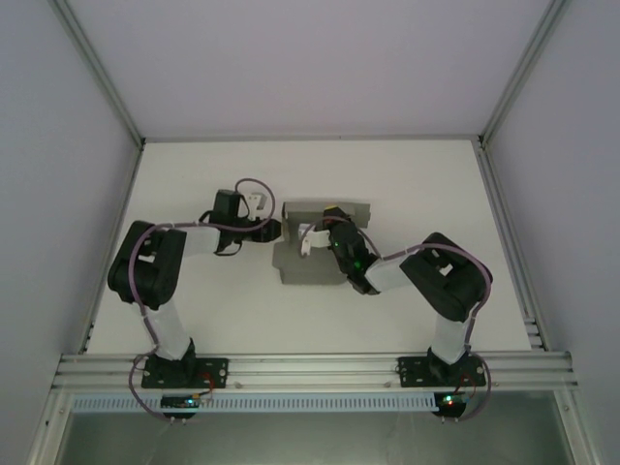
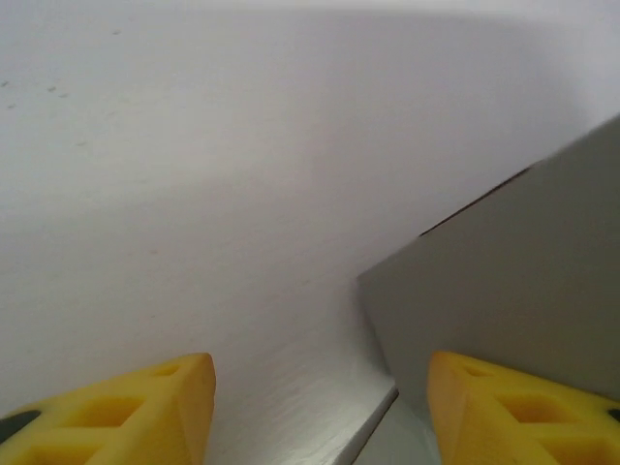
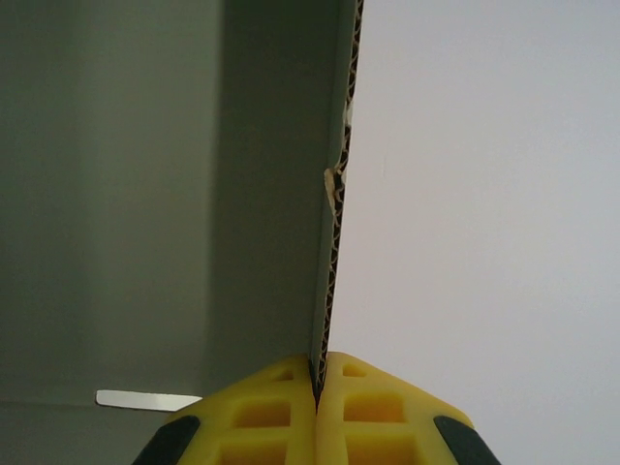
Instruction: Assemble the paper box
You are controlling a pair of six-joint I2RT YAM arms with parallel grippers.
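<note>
Nearest you, both arms reach in from their bases toward the middle of the white table (image 1: 436, 184). There lies the paper box (image 1: 308, 269), a plain matte grey piece of thin cardboard.

Your right gripper (image 3: 318, 383) comes first. Its yellow fingers (image 3: 368, 407) are pressed together on the corrugated edge of a wall (image 3: 334, 242) of the box. That wall stands upright in the wrist view, its grey inner face to the left and a small dent in the edge higher up. From above, the right gripper (image 1: 312, 238) sits over the box's middle.

Your left gripper (image 2: 320, 407) stands spread, with bare table between its fingers. The corner of a grey panel (image 2: 513, 291) lies just by its right finger; you cannot tell whether they touch, and nothing is held. From above, the left gripper (image 1: 274, 229) is just beside the box's left edge.

Farther off, a darker strip (image 1: 334, 208) runs along the box's far side and looks like a raised flap, though the overhead view is too small to be sure.

You are probably about midway. One wall is up but only held, not locked. The left side looks not yet folded in, and tucking the remaining flaps is left. How many walls already stay up unaided, you cannot tell.
</note>
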